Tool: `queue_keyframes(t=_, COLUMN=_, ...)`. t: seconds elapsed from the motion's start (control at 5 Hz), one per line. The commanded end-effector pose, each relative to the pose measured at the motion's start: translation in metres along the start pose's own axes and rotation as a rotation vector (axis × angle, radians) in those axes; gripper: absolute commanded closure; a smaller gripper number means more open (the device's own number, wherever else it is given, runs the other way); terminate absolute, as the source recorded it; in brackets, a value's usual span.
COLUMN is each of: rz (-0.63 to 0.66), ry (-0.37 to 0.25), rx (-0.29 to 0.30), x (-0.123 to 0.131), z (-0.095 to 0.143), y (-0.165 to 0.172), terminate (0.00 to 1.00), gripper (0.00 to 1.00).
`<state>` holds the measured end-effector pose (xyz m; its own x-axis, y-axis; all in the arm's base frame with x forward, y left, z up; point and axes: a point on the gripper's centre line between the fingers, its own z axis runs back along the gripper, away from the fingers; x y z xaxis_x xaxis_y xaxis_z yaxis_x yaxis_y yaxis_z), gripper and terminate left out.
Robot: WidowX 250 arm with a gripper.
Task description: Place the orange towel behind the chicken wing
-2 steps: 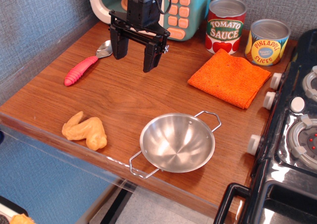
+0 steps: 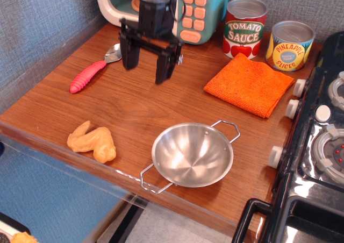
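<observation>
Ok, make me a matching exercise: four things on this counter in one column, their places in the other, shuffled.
Things:
1. orange towel
2. chicken wing
3. steel bowl
4. pink-handled spoon

Places:
A. front left, near the counter edge
B. left of the open gripper
C. in front of the two cans
D. front middle, empty

Pairs: 1-C, 2-A, 3-D, 4-B

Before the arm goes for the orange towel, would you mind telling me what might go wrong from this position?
The open gripper hangs well left of the folded orange terry towel, which lies close to the tomato sauce can and pineapple can; wide fingers might knock them. A one-layer pinch may unfold the cloth. Carrying it toward the golden toy chicken wing could snag the pink-handled spoon.
</observation>
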<state>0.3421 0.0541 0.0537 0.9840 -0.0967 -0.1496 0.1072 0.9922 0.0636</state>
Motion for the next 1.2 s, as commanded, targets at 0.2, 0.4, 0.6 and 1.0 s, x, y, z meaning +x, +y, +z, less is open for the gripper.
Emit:
queue_keyframes(t=0.2, rz=-0.034, ry=-0.092, rx=0.005, x=0.070, z=0.014, y=-0.091, terminate=0.00, gripper=0.00)
queue_keyframes(t=0.4, rz=-0.020, ry=-0.135, rx=-0.010, x=0.095, z=0.013, y=-0.113, terminate=0.00, gripper=0.00)
queue_keyframes(t=0.6, rz=-0.006, ry=-0.163, rx=-0.015, x=0.110, z=0.016, y=-0.121, terminate=0.00, gripper=0.00)
queue_keyframes(t=1.0, rz=0.004, ry=-0.130, rx=0.032, x=0.107, z=-0.006, y=-0.116, terminate=0.00, gripper=0.00)
